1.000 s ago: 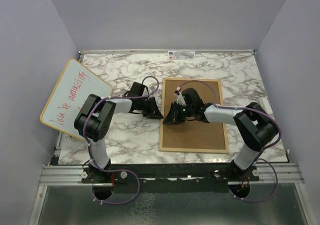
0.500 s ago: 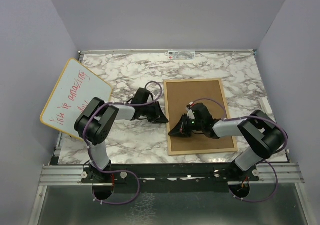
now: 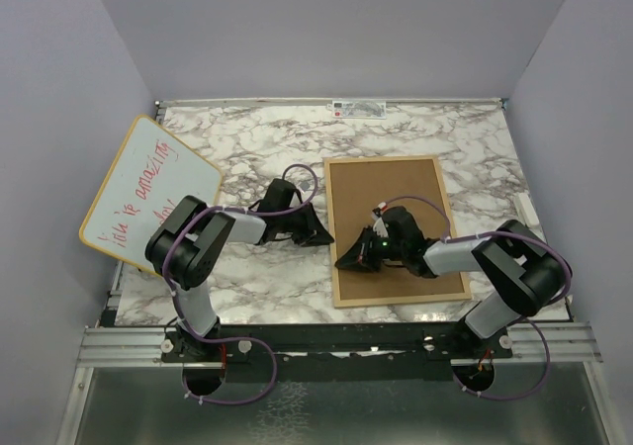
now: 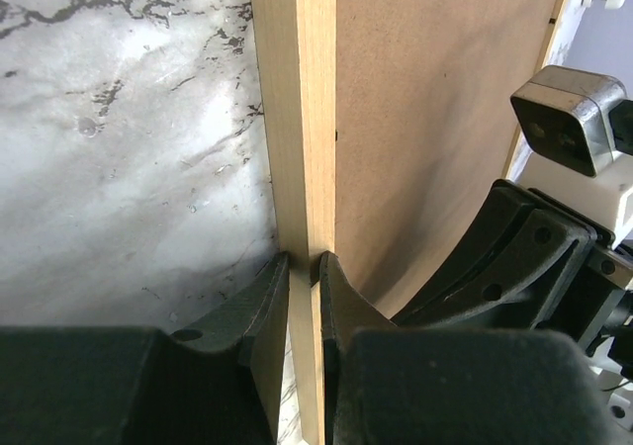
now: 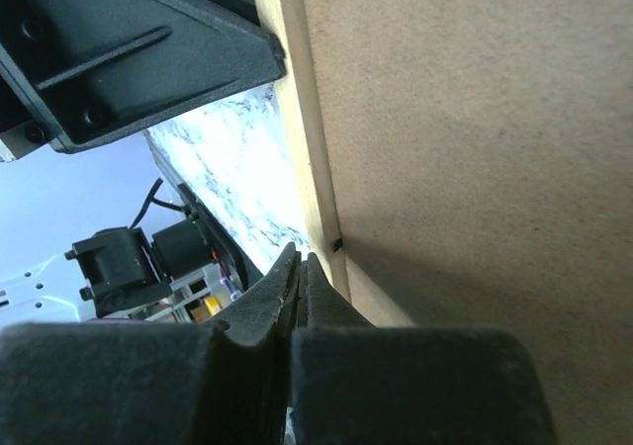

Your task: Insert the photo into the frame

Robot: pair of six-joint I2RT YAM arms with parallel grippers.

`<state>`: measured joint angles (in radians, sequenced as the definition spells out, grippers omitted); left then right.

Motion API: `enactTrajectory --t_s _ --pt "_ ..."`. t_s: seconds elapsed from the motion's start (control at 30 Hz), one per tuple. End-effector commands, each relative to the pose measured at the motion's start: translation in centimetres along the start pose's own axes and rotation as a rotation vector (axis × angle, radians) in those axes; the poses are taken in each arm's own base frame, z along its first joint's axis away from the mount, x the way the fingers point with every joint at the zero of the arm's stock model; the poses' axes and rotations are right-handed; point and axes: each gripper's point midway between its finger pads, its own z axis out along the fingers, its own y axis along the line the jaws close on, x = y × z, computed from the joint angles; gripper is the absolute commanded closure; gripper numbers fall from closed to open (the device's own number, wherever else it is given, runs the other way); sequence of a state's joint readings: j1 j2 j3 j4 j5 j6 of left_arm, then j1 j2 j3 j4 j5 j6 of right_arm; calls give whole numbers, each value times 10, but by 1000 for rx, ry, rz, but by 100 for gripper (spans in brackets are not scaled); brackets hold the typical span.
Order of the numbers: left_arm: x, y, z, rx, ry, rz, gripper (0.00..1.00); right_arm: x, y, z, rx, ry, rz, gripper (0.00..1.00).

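The frame [image 3: 386, 159] lies face down on the marble table with its brown backing board [image 3: 396, 208] up. The photo is hidden. My left gripper [image 3: 324, 237] is at the frame's left rail. In the left wrist view it [image 4: 302, 262] is shut on the light wood rail [image 4: 292, 119], beside the backing board [image 4: 435, 119]. My right gripper [image 3: 343, 263] is lower on the same left rail. In the right wrist view it [image 5: 300, 259] is shut with nothing showing between its jaws, just off the rail [image 5: 297, 119] at the edge of the backing [image 5: 475, 148].
A round-cornered whiteboard [image 3: 148, 193] with red handwriting leans at the left wall. Both arms meet at the frame's left edge; the right arm [image 4: 534, 257] shows close by in the left wrist view. Grey walls enclose the table.
The frame has slid toward the near right and turned slightly. My right gripper moved nearer along its left edge. My left gripper followed to the right onto the left rail.
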<state>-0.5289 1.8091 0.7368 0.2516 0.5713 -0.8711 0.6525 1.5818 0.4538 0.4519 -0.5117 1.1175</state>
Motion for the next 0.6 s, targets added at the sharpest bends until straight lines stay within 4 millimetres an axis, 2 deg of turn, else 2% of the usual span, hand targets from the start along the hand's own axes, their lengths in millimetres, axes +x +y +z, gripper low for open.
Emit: enactTrajectory --t_s 0.0,0.2,0.33,0.57 --pt "64 112 -6 -405 116 -103 90 -7 -13 2 24 -50 -28 100" --pt "66 112 -6 -399 121 -100 90 -10 -24 5 43 -74 -44 100" --pt "67 112 -6 -396 129 -95 90 -12 -25 8 23 -92 -51 100" --pt "67 112 -5 -395 131 -92 90 -20 1 -10 -74 -179 -103 100"
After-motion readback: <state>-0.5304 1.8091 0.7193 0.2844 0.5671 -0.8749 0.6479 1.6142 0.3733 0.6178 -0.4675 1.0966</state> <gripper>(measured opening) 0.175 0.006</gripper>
